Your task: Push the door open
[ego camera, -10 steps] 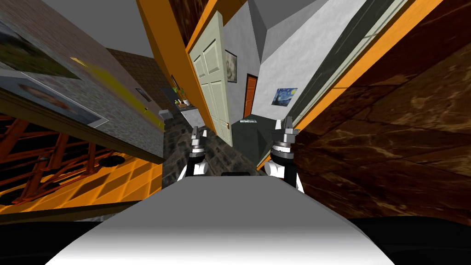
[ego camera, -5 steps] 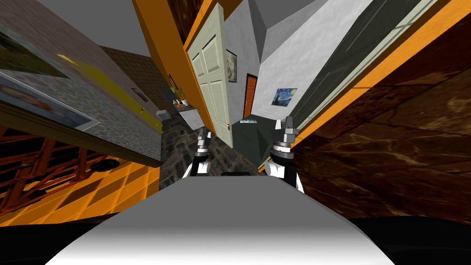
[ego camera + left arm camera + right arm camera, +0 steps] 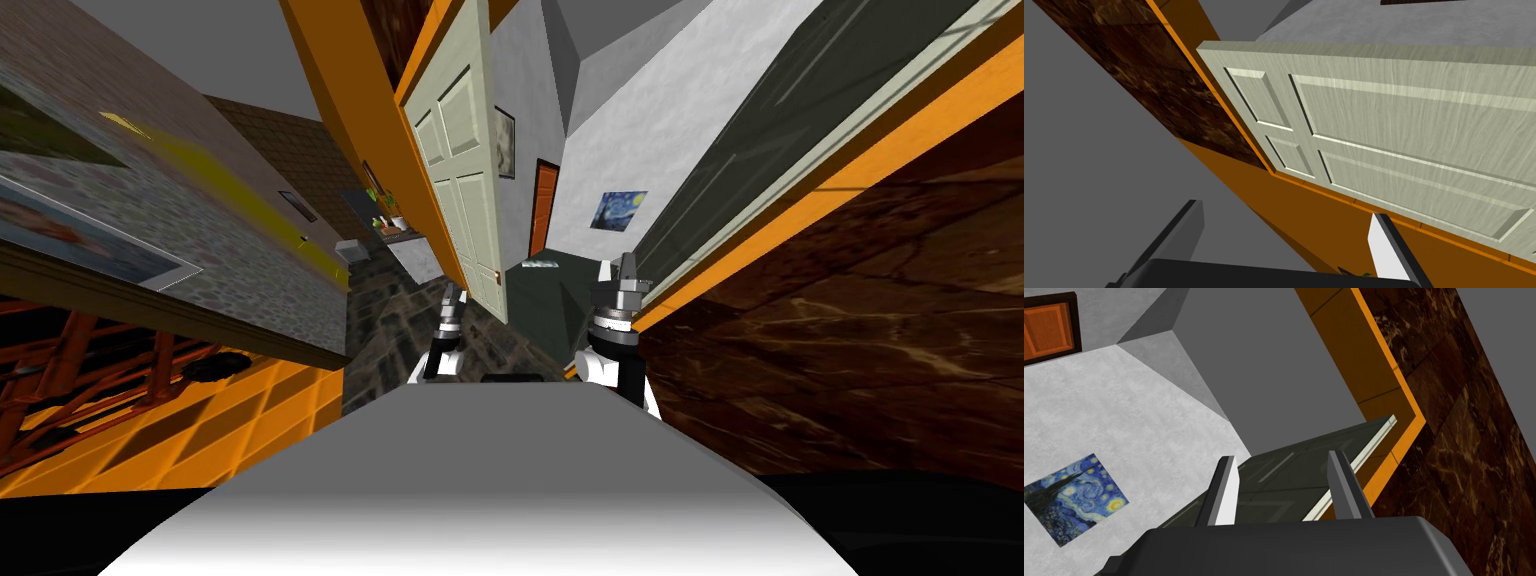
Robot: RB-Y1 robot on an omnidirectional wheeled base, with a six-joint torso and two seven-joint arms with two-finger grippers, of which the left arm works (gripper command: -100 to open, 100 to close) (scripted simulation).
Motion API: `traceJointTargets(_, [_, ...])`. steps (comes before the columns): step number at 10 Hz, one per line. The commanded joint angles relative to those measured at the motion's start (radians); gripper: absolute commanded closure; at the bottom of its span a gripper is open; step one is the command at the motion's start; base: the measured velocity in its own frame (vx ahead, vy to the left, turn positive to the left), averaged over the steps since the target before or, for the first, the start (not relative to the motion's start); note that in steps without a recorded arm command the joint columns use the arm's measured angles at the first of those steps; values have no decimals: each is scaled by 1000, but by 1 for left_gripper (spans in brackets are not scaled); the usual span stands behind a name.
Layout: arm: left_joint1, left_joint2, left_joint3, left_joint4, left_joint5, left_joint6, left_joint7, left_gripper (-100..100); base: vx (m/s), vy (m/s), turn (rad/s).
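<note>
The pale panelled door [image 3: 462, 180] stands swung away from me in its orange frame [image 3: 345, 120], with a small knob [image 3: 497, 272] near its free edge. My left gripper [image 3: 452, 296] is raised but still well short of the door, and is open. In the left wrist view the door [image 3: 1404, 130] spreads some way ahead of the left gripper [image 3: 1289, 242], whose fingers hold nothing. My right gripper [image 3: 617, 270] is open and held up to the right. Its wrist view shows the right gripper [image 3: 1284, 495] before a dark panelled leaf [image 3: 1284, 473].
The dark leaf [image 3: 770, 130] lies back along the right side of the orange frame, beside a brown marbled wall [image 3: 850, 330]. Beyond are a dark floor [image 3: 540, 300], a blue painting [image 3: 616, 211], a far orange door [image 3: 544, 205] and a counter with plants [image 3: 400, 232].
My left arm has moved right, closer to the pale door's lower edge. The left wall has slid outward as I advanced. The right arm has kept its place.
</note>
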Motion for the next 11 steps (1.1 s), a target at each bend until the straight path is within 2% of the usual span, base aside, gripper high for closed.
traceJointTargets(1, [-15, 3, -13, 43, -5, -8, 5, -100, 85, 57, -30])
traceJointTargets(11, [-128, 11, -97, 336, -35, -66, 33, -100, 94, 75, -30])
